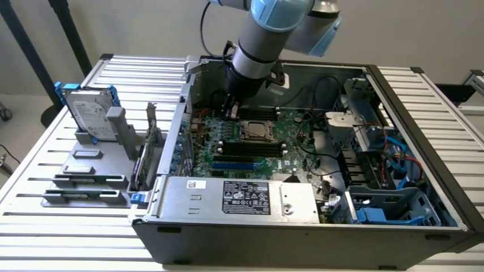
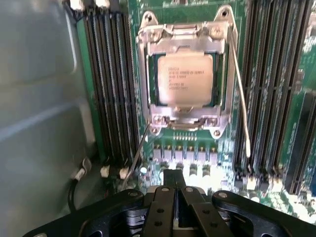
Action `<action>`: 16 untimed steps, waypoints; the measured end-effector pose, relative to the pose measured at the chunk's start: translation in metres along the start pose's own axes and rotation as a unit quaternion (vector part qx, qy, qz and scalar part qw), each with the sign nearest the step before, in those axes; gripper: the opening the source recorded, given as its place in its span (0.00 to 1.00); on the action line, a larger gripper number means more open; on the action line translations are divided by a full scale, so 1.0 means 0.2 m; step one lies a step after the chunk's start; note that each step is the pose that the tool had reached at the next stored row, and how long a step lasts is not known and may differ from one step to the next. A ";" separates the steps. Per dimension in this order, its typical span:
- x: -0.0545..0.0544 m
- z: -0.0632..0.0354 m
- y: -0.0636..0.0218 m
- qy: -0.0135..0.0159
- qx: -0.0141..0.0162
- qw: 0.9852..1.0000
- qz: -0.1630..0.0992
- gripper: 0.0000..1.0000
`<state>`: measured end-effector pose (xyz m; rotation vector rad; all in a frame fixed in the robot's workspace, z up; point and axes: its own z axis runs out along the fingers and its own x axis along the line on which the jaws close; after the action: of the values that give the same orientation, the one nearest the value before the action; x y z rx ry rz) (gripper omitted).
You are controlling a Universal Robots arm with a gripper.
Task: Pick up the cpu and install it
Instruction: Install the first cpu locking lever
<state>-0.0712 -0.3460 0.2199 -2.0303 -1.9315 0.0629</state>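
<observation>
Wrist view: cpu (image 2: 185, 79) is seen seated in the metal socket frame (image 2: 185, 33), flanked by memory slots (image 2: 106, 74) and a wire lever (image 2: 241, 108); gripper (image 2: 175, 181) is closed and empty just beside it.

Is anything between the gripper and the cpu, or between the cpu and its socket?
Nothing visible. The cpu already lies seated on the motherboard, a metal bracket framing its edges; the shut gripper hangs over the board beside it, holding nothing.
</observation>
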 end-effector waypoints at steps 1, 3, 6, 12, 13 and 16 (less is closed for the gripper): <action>0.00 0.000 -0.008 0.002 0.000 1.000 0.000 0.11; 0.00 0.001 -0.018 0.005 0.000 1.000 0.004 0.11; 0.00 0.002 -0.022 0.012 -0.004 1.000 0.022 0.11; 0.00 0.000 -0.025 0.027 -0.009 0.998 0.055 0.11; 0.00 -0.002 -0.027 0.030 -0.009 0.998 0.058 0.11; 0.00 -0.006 -0.031 0.040 -0.009 0.997 0.069 0.11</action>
<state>-0.0769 -0.3461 0.2227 -2.1422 -1.7486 -0.0039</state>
